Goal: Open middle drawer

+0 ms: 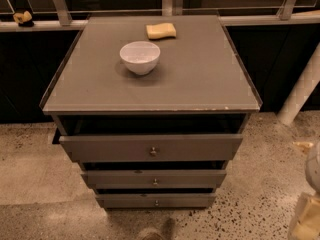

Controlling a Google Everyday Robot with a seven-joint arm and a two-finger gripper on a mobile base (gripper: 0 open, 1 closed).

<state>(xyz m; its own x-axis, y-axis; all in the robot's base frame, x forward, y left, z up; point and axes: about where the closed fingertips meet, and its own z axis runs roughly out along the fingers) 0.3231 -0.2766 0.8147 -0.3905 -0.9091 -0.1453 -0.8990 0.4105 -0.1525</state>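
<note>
Standing on a speckled pale stone floor (30, 184), a squat grey-brown cabinet (150, 84) with a flat, lipped top fills most of the camera view, with a rail and dark panels behind it. Drawer fronts, three, stacked: uppermost drawer front (110, 148), tallest and widest-looking, with a dark gap above it; middle drawer (190, 178), a shallow grey-brown flat front directly beneath, second of the three; lowest drawer front (125, 200), smallest, nearest the floor. Middle drawer, condition: the front sits in the same stepped row as its neighbours with only a narrow dark slit above, so it is judged shut or all but shut. Cream-coloured gripper (305, 221): at the lower right corner of the view, low over the floor, off the cabinet's right side and well apart from every drawer front, partly cut by the frame edge; whether it is released or clenched cannot be told. White round ceramic bowl (140, 56): upright on the cabinet top, left of centre. Yellow rectangular sponge (161, 31): flat on the top near the rear edge, apart from the bowl. Small round metal knob (155, 182): centre of the middle drawer, nothing touching it. Task progress, as judged: nothing done; the approach to the knob, the grasp and the outward pull all remain.
</note>
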